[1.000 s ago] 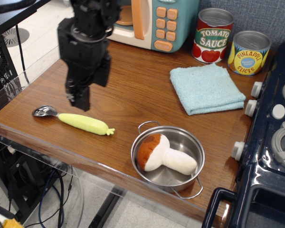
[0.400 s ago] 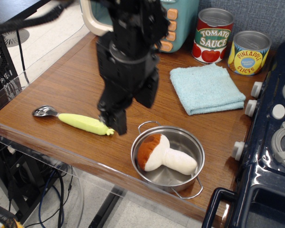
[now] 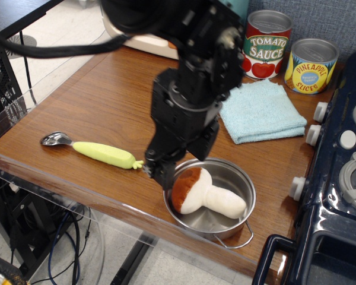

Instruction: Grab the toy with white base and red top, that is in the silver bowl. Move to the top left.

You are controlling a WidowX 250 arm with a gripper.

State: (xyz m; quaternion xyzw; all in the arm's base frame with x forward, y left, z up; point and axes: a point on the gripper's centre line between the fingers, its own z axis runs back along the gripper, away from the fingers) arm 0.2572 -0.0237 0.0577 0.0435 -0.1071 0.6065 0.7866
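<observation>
The plush mushroom toy (image 3: pixel 203 195) lies on its side in the silver bowl (image 3: pixel 244 186) near the table's front edge, brown-red cap to the left, white stem pointing right. My black gripper (image 3: pixel 162 173) hangs over the bowl's left rim, its tip just left of the cap. The fingers look spread apart. It holds nothing that I can see.
A yellow-green handled spoon (image 3: pixel 98 152) lies left of the bowl. A light blue cloth (image 3: pixel 262 110) lies behind it. A tomato sauce can (image 3: pixel 266 44), a pineapple can (image 3: pixel 310 66) and a toy microwave stand at the back. A toy stove (image 3: pixel 343 172) fills the right side.
My arm has swung from the back left to the right and down toward the front, from above the spoon to the bowl's left rim. The mushroom and bowl have not moved.
</observation>
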